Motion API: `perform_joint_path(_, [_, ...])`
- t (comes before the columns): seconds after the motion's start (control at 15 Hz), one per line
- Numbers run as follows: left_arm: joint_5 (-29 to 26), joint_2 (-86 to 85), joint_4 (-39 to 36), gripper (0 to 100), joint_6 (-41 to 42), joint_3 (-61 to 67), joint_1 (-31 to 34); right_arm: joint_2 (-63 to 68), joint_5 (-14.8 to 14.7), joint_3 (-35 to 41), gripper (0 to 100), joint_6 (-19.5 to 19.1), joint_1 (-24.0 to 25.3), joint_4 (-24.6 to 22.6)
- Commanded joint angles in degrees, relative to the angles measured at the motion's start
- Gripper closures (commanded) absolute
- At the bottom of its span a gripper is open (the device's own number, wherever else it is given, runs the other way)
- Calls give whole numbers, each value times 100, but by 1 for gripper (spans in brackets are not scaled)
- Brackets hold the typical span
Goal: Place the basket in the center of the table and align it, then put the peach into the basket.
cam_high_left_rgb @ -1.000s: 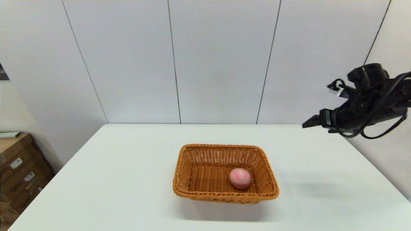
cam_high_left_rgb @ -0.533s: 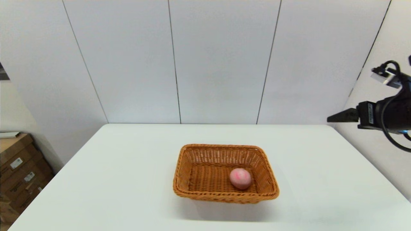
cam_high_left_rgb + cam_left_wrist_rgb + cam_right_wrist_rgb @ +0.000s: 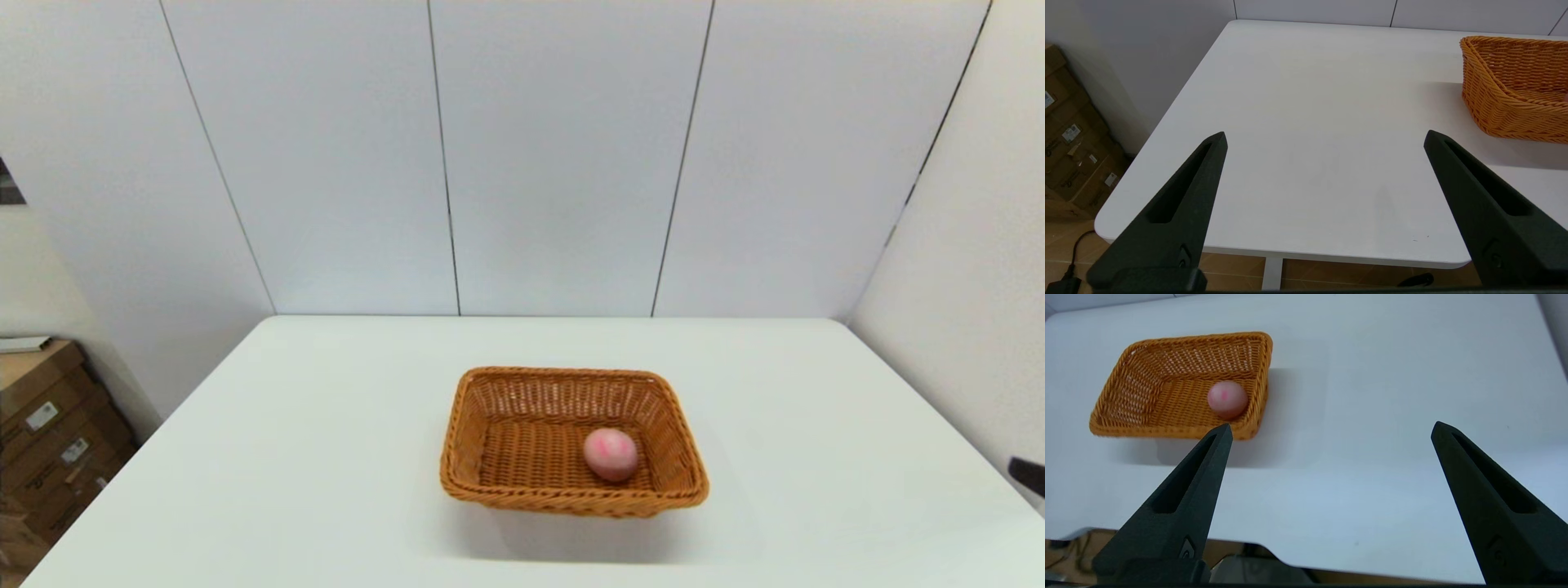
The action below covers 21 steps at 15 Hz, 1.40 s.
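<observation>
The orange-brown wicker basket stands near the middle of the white table, its long sides square to the table's edges. The pink peach lies inside it, toward the right front corner. In the right wrist view the basket and the peach are just past the left fingertip of my right gripper, which is open and holds nothing, pulled back over the table's near right edge. My left gripper is open and bare too, hanging by the near left corner with the basket off to its side.
Cardboard boxes are stacked on the floor left of the table. White wall panels close off the back and right sides. A dark tip of the right arm pokes in at the head view's right edge.
The right arm has drawn back from high at the right side and dropped almost out of the head view. Basket and peach have stayed put.
</observation>
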Motion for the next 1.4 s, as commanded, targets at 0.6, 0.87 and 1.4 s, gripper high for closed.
perform_joint_path(0.6, [4, -1, 7, 0, -4, -7, 0, -3985, -1084, 2547, 0, -27, 479, -96])
perform_joint_path(0.87, [4, -1, 7, 0, -4, -7, 0, -3985, -1418, 2582, 0, -230, 479, -88])
perform_joint_path(1.4, [4, -1, 7, 0, -4, 2, 0, -3985, -1321, 2785, 0, -687, 479, -255])
